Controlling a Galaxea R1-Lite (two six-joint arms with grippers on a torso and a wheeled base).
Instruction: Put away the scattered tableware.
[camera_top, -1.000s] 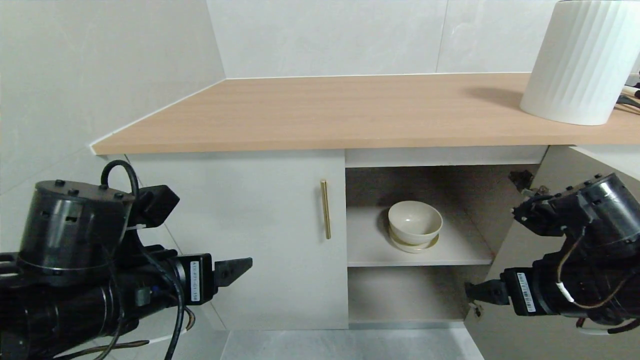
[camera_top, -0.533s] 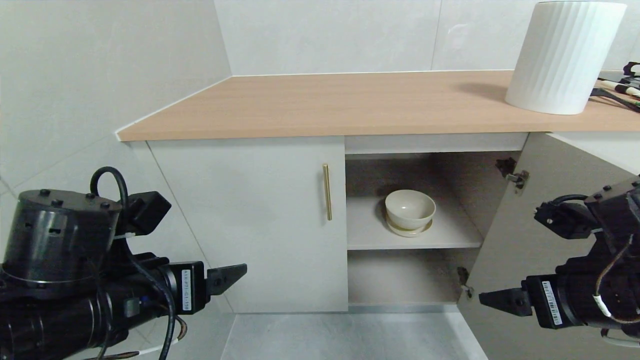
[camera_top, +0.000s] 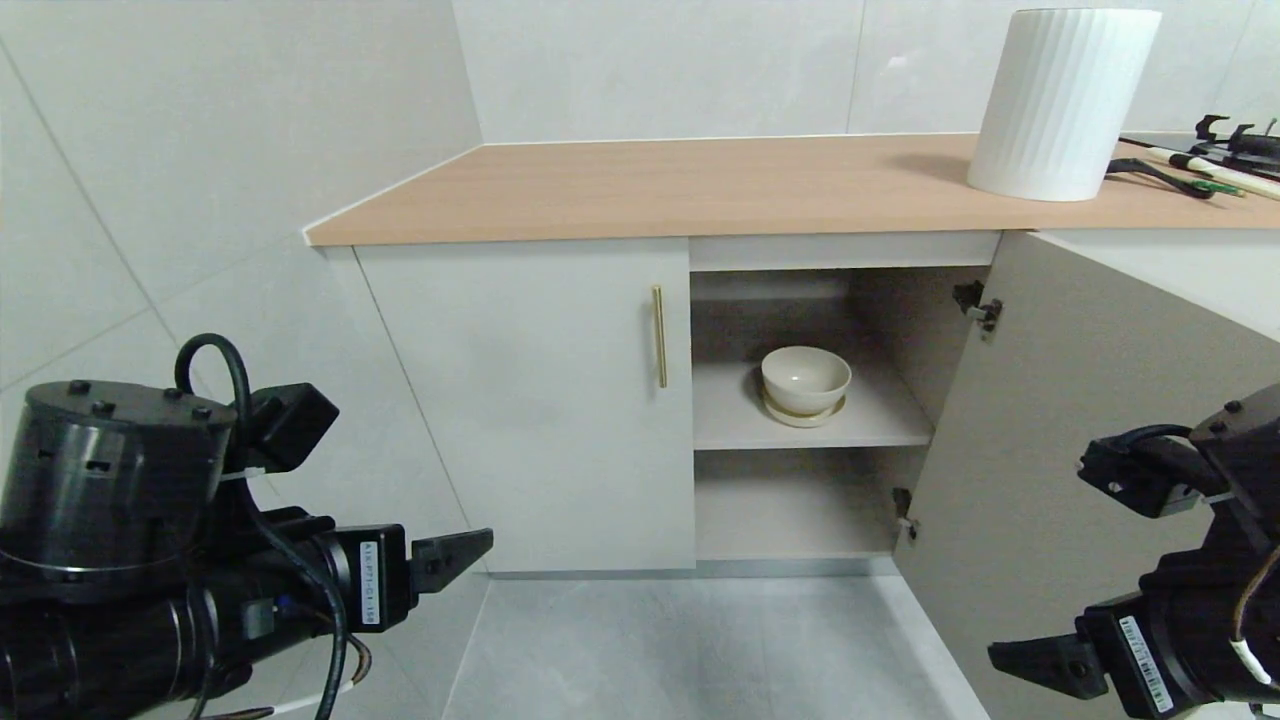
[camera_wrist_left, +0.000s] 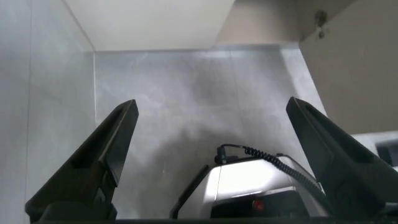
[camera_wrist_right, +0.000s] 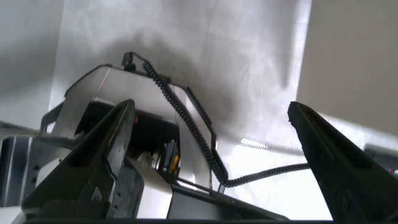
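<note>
A cream bowl (camera_top: 806, 376) rests on a small plate (camera_top: 803, 413) on the upper shelf (camera_top: 730, 420) of the open cabinet. Both arms are held low in front of the cabinet, well short of it. My left gripper (camera_top: 470, 550) is before the closed left door. In the left wrist view, this gripper (camera_wrist_left: 211, 106) is open over the grey floor with nothing between its fingers. My right gripper (camera_top: 1012, 657) sits beside the swung-out right door. The right wrist view shows that gripper (camera_wrist_right: 211, 107) open and holding nothing.
The right cabinet door (camera_top: 1050, 430) stands open into the room on the right. The left door, with its gold handle (camera_top: 659, 336), is shut. On the wooden countertop (camera_top: 650, 190) stand a white ribbed cylinder (camera_top: 1062, 105) and some utensils (camera_top: 1205, 165). A tiled wall runs along the left.
The head view has drawn back from the cabinet, so more floor shows. My right gripper is now farther from the cabinet opening. The bowl stays on its shelf.
</note>
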